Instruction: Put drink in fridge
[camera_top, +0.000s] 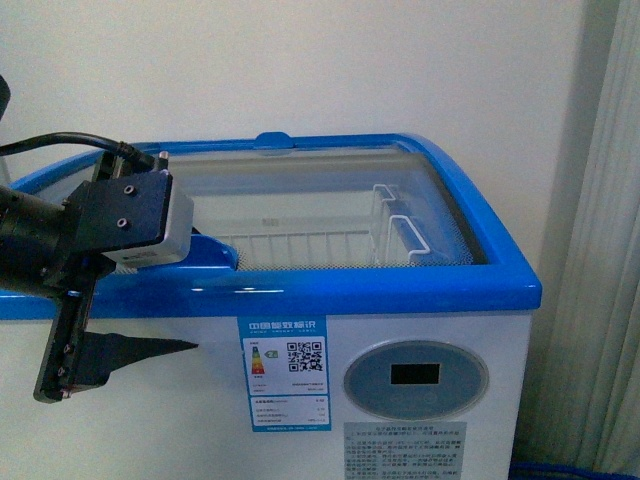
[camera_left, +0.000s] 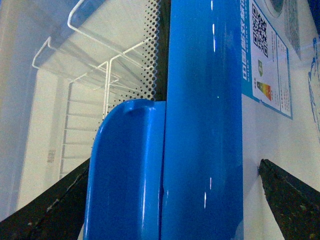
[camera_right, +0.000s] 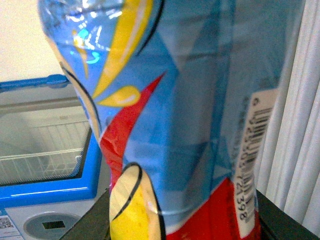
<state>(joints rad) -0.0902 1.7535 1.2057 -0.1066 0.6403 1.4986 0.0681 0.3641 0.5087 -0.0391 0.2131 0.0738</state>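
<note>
Blue-labelled drink sits clamped within the right gripper.

Drink: bottle wrapped in a glossy blue label with yellow and red shapes and a barcode down one side. Upright, clamped between the fingers of the right gripper, near the fridge's front.

Fridge: white chest cooler with a blue rim and a curved glass lid. White wire basket inside; oval grey display panel on the front.
</note>
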